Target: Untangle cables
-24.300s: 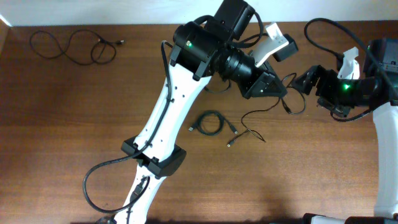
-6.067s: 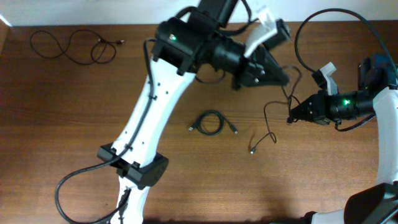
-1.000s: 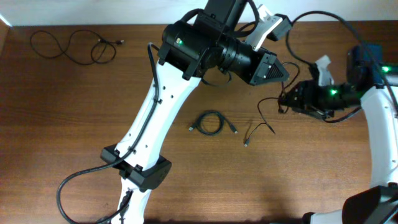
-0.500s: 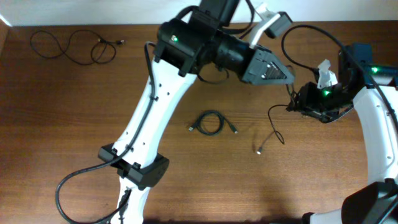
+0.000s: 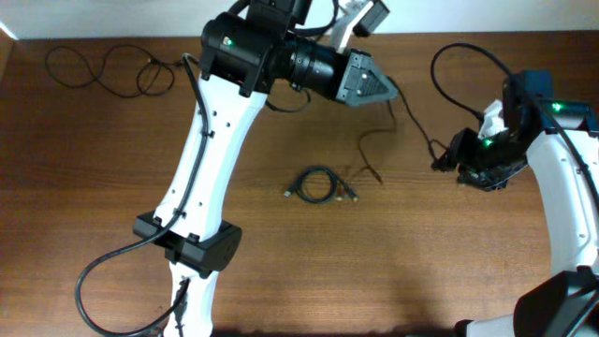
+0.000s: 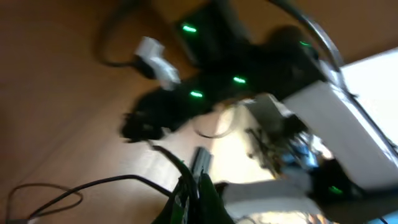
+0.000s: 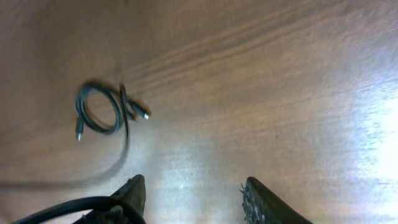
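- Overhead camera: the left gripper (image 5: 382, 91) reaches across the upper middle of the wooden table (image 5: 468, 271), its jaws pressed together on a thin black strand (image 5: 365, 150).
- From that grip the strand hangs in the air above the table and ends just right of the coil (image 5: 316, 184), a small looped cable lying flat near the table's middle.
- A second branch of the strand runs right and downward from the left gripper toward the right gripper (image 5: 442, 165); whether it touches that gripper cannot be told from above.
- Right wrist camera: the right gripper (image 7: 193, 186) has its fingers (image 7: 258, 193) spread apart over bare wood, nothing between them.
- In the same view the coil (image 7: 96, 112) lies well ahead and to the left, one plug end pointing right, with the strand (image 7: 124, 140) a blurred line beside it.
- Left wrist camera, heavily blurred: the left gripper (image 6: 194, 180) shows closed fingertips, and the strand (image 6: 93, 185) leads away from them to the left above the wood.
- A third cable (image 5: 103, 67) lies in loose wavy loops at the table's far left corner, well apart from both arms and from the coil.
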`<state>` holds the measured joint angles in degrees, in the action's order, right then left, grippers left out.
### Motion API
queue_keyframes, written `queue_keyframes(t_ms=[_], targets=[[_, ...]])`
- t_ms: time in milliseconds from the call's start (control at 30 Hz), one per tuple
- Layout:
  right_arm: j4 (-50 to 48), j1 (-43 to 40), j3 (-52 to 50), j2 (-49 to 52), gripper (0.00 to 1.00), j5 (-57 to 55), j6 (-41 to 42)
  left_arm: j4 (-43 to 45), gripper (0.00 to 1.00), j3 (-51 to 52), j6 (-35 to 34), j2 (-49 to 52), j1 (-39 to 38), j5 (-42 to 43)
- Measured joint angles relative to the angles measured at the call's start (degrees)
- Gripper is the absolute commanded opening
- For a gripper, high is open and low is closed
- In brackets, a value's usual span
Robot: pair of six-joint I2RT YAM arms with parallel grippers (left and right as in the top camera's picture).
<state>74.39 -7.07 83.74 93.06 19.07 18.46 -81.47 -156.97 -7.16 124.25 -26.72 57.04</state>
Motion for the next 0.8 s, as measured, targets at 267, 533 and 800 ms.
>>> queue_keyframes(t_ms=[267, 533, 800], targets=[[5.7, -0.1, -0.7, 0.0, 0.38, 15.0, -12.7, 0.0, 0.0, 0.0, -4.2, -0.1, 0.9, -10.7], [5.8, -0.1, -0.7, -0.2, 0.39, 18.9, -16.7, 12.8, 0.0, 0.0, -6.4, -0.1, 0.6, 15.1], [4.9, -0.1, -0.2, -1.6, 0.58, 13.5, -8.5, 15.2, 0.0, 0.1, -8.4, 0.0, 0.1, 24.9]])
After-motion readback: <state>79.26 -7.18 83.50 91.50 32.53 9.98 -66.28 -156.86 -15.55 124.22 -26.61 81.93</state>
